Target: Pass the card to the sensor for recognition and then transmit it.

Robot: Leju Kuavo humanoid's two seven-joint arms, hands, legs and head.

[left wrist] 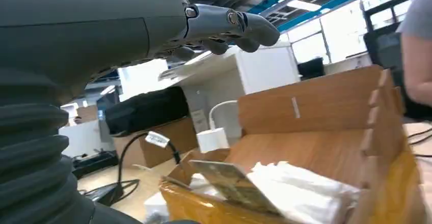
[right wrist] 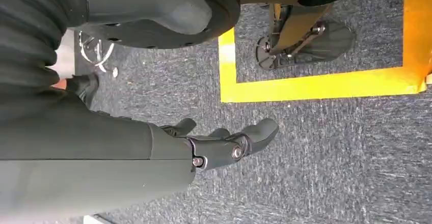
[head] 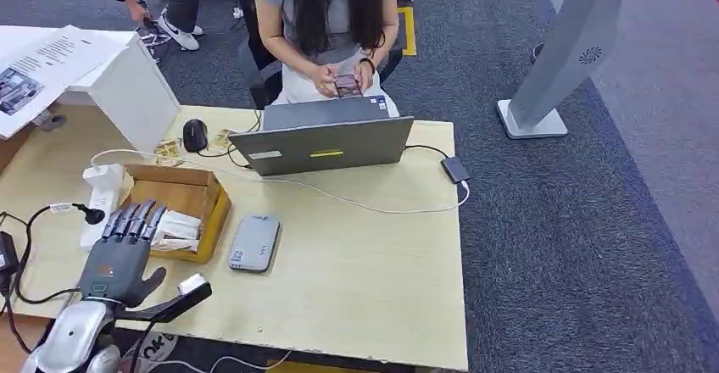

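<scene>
The left hand (head: 123, 246) hovers over the near edge of the open brown cardboard box (head: 199, 193), fingers stretched and apart, holding nothing. The thin flat printed card (left wrist: 232, 186) lies tilted inside the box, on white folded paper (left wrist: 300, 186). The flat grey sensor pad (head: 254, 242) rests on the wooden surface (head: 365, 271), just beside the box. The card looks light, stiff and smooth, so I think it may slip; pinching its raised free edge seems best. The right hand (right wrist: 224, 145) hangs over the carpet, loosely open and empty.

Left hand (head: 119, 258) raised, fingers (head: 136, 219) spread, empty; right hand (right wrist: 224, 145) hangs, empty, open
</scene>
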